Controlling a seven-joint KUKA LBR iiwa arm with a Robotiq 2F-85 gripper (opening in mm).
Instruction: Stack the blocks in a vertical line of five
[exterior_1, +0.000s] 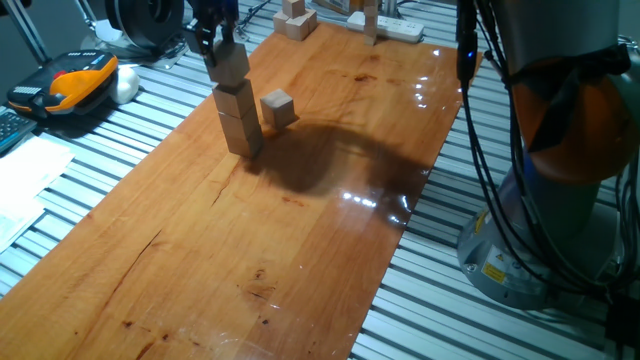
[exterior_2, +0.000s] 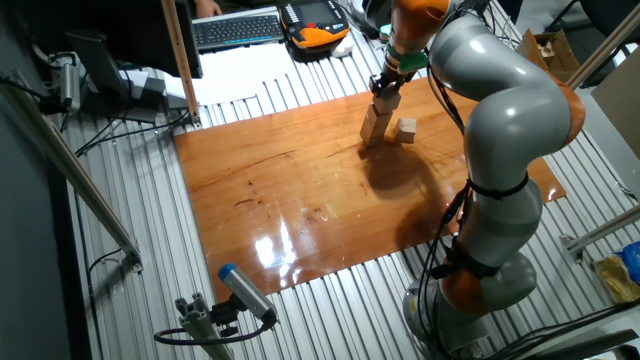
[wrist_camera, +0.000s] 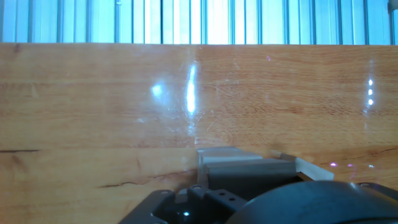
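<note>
A stack of light-tan wooden blocks (exterior_1: 240, 125) stands on the wooden board (exterior_1: 300, 260) towards its far left; it also shows in the other fixed view (exterior_2: 372, 128). My gripper (exterior_1: 218, 45) is right above the stack, shut on the top block (exterior_1: 230, 63), which sits slightly askew on the blocks below. One loose block (exterior_1: 277, 107) lies on the board just right of the stack, apart from it (exterior_2: 407, 129). In the hand view the held block (wrist_camera: 227, 163) shows shadowed at the bottom edge, and black parts of the fingers show there too.
A white power strip (exterior_1: 385, 25) and more wooden pieces (exterior_1: 296, 20) lie at the board's far end. An orange-and-black handset (exterior_1: 75, 85) lies left of the board. The arm's base (exterior_1: 560, 200) stands at the right. A keyboard (exterior_2: 237, 30) is beyond the board.
</note>
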